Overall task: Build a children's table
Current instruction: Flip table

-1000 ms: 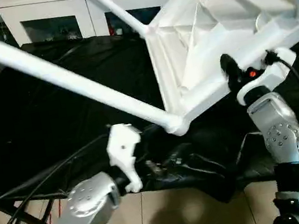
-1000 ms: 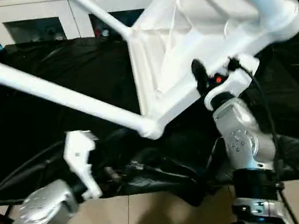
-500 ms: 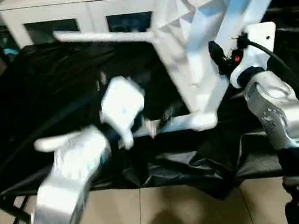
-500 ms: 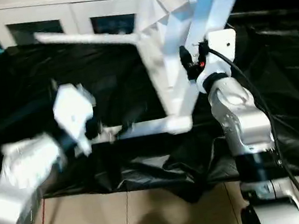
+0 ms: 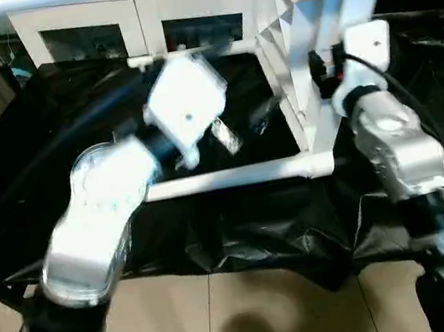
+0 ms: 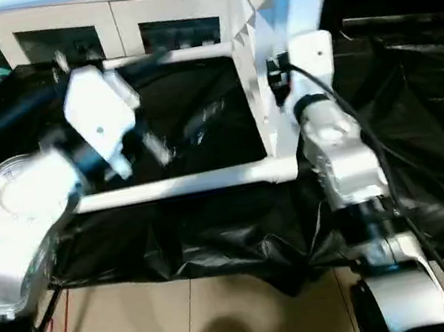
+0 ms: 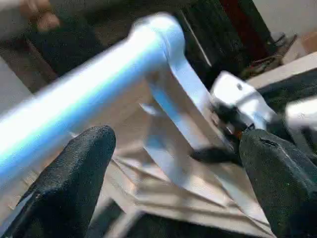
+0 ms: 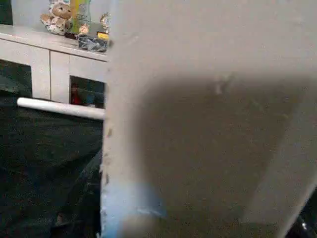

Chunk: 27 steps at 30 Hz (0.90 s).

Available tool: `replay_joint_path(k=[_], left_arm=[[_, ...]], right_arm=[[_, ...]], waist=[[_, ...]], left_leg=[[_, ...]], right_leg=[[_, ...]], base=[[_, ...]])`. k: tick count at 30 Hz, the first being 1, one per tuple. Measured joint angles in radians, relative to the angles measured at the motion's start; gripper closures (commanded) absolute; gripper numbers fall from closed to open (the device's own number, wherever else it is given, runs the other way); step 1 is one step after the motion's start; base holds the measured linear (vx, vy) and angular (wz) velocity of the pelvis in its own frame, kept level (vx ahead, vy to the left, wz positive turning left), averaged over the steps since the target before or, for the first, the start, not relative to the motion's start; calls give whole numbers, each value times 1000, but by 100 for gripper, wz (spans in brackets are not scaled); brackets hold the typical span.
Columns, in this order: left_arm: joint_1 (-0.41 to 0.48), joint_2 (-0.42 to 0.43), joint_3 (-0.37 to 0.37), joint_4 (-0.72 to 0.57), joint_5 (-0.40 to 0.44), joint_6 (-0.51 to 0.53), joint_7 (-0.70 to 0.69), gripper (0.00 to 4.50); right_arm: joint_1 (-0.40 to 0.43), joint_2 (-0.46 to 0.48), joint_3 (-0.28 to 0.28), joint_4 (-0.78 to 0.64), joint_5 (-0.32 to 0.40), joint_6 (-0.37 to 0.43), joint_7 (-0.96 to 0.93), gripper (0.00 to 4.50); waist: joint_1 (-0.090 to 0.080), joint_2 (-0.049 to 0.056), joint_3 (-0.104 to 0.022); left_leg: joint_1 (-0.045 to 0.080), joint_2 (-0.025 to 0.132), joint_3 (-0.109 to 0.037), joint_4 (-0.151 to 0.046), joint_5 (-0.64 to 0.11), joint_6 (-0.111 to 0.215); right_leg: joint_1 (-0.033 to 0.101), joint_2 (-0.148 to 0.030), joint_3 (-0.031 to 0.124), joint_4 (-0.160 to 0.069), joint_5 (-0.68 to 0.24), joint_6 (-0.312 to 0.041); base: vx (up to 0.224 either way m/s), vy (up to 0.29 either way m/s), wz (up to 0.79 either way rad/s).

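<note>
The children's table [image 5: 297,77] is found assembled as far as can be seen: the tabletop [image 6: 258,49] is held on edge above the black-covered work surface [image 5: 241,231], and at least three legs [image 5: 232,178] are seated in their corner sockets and jut out level toward the robot's left; the fourth socket cannot be checked. It is judged that little remains beyond confirming the fourth leg and setting the table upright. The tabletop is supported at its edge by the right arm, whose right gripper [image 5: 321,73] is closed on it. The left gripper [image 7: 178,163] is raised near the upper leg [image 7: 79,94], its fingers [image 7: 74,183] spread wide with nothing between them. Against the frame of one second ago, the table is seen rotated from a slanted, underside-up pose to an upright-edge pose, the near leg is now level, and the left arm has been lifted from low at the table edge. A white cabinet [image 5: 138,22] stands behind.
</note>
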Motion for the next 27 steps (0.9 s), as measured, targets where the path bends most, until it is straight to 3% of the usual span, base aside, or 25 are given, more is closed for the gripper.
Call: replay_joint_path(k=[6,7,13,19,27], left_arm=[[-131,71,11,124,175,-171,82,0],[-135,77,16,135,190,-189,92,0],[-184,173,1,294,340,-300,146,0],[-249,189,-13,490,412,-382,184,0],[-337,176,-35,652,472,-442,237,0]], right_arm=[[-55,15,19,123,-26,-83,-12,250],[-56,18,18,130,-31,-91,-12,215],[-46,43,7,133,-30,-135,2,170],[5,45,-15,74,11,-187,61,116],[121,15,-24,-95,46,-241,147,116]], waist=[[-6,0,0],[-6,0,0],[-7,-1,0],[2,-1,0],[5,2,2]], left_leg=[[0,2,0,0,1,-1],[0,2,0,-1,1,-1],[-2,2,1,0,1,-1],[-4,2,1,0,1,-1],[-6,3,1,1,1,0]], right_leg=[[-6,0,-2,5,3,-3],[-6,0,-2,5,3,-4],[-10,0,-2,5,5,-5],[-12,0,-1,4,4,-5],[-13,1,-1,4,4,-6]], base=[[0,0,0],[0,0,0],[0,0,0],[0,0,0],[0,0,0]])
